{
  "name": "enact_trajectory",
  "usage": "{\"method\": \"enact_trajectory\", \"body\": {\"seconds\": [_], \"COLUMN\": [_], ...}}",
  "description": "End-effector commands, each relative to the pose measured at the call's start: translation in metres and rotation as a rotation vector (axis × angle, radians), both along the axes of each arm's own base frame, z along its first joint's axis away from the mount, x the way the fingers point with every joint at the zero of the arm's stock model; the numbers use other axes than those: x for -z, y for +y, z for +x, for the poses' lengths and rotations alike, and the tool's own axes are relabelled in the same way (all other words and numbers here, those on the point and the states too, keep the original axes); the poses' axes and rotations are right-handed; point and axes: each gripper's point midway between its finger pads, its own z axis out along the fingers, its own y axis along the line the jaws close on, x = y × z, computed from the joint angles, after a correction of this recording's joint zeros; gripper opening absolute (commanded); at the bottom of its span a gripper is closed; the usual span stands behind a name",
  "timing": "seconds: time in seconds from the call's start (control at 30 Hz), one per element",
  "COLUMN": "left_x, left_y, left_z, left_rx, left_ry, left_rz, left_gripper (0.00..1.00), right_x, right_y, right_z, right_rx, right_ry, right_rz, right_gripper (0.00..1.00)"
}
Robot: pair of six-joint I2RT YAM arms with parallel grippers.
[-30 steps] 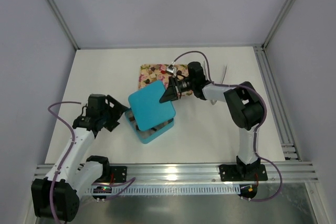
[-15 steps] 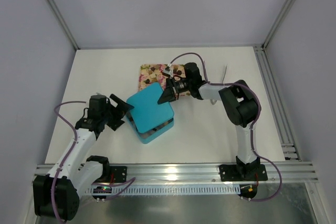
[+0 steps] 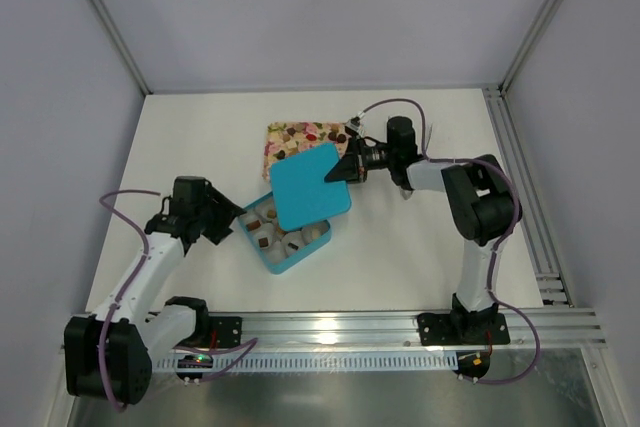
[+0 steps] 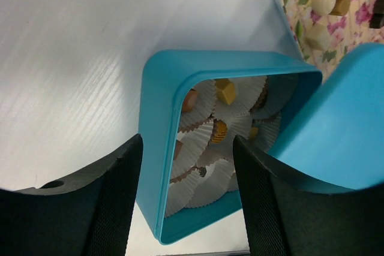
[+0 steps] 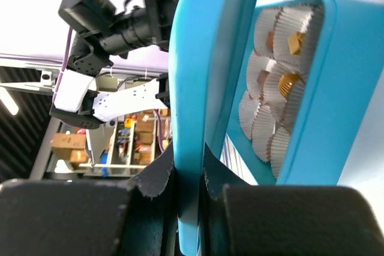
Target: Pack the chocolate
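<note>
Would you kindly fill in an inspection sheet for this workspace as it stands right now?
Surface: white table; no spills seen.
Job's things: teal box lined with white paper cups, some holding chocolates; more lie on the floral tray; teal lid held over the box's far side, leaving it partly open.
Clutter: a thin pale sliver beside the right arm, too small to identify.
Grippers: left gripper open, straddling the box's near wall; right gripper shut on the lid's edge.
Cables: purple cables loop along both arms, away from the box.
Surroundings: grey walls, aluminium rails; shelves with cardboard boxes beyond.
</note>
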Motion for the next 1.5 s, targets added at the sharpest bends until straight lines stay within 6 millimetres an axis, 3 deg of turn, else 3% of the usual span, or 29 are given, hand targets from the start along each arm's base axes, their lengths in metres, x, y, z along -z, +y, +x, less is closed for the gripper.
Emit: {"method": "enact_trajectory", "body": {"seconds": [0.0, 0.33, 0.47, 0.7, 1.0, 1.33, 1.47], "left_x": [-0.007, -0.003, 0.005, 0.012, 0.025, 0.022, 0.02], "left_y": [0.009, 0.006, 0.008, 0.009, -0.004, -0.015, -0.026], "left_z": [0.01, 0.036, 0.036, 0.032, 0.035, 0.05, 0.056], "left_rx": [0.006, 0.15, 0.189, 0.265, 0.357, 0.48, 0.558], "left_ry": [0.004, 0.095, 0.137, 0.174, 0.209, 0.175, 0.154], "left_rz": [0.063, 0.151, 0.179, 0.214, 0.202, 0.237, 0.226], "left_gripper": [0.6, 0.51, 0.43, 0.4, 0.34, 0.16, 0.14], "right_x": [-0.047, -0.063, -0.066, -0.068, -0.066, -0.062, -0.06], "right_y": [-0.001, -0.015, -0.02, -0.025, -0.027, -0.029, -0.03], "right_z": [-0.004, -0.006, -0.009, -0.013, -0.017, -0.024, -0.026], "right_rx": [0.014, 0.067, 0.079, 0.091, 0.099, 0.102, 0.105], "right_ry": [-0.177, -0.205, -0.217, -0.225, -0.218, -0.219, -0.217], "right_rz": [0.052, 0.032, 0.035, 0.04, 0.054, 0.047, 0.042], "right_gripper": [0.04, 0.04, 0.04, 0.04, 0.04, 0.04, 0.04]}}
